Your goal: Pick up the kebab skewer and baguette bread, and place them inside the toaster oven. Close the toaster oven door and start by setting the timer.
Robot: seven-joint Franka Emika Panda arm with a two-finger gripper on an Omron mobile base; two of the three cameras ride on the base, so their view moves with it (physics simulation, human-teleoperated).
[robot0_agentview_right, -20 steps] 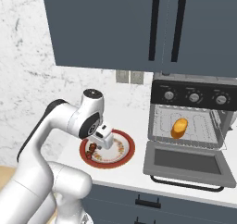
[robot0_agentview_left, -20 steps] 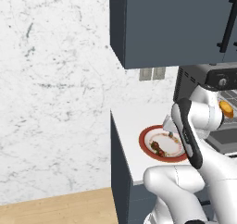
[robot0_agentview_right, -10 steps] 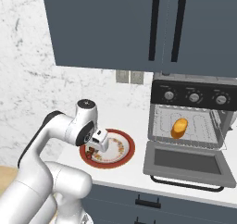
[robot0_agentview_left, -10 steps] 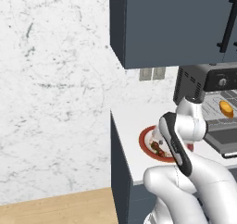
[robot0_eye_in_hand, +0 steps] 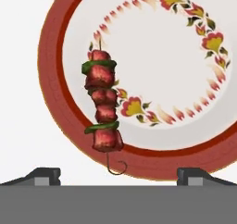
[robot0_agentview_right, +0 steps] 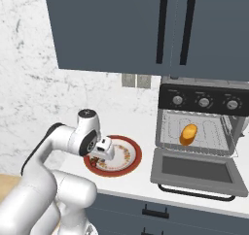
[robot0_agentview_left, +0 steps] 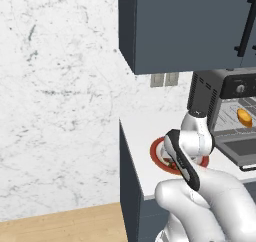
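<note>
Red-rimmed and painted with flowers, the plate (robot0_eye_in_hand: 51, 75) sat on the white counter (robot0_agentview_right: 146, 178), and the kebab skewer (robot0_eye_in_hand: 102, 108) lay along its left side in the hand view. Above it the gripper (robot0_eye_in_hand: 118, 176) hung with its jaws spread wide, holding nothing. The baguette bread (robot0_agentview_right: 188, 134) rested on the rack inside the toaster oven (robot0_agentview_right: 200, 132), whose toaster oven door (robot0_agentview_right: 193, 171) was dropped open.
</note>
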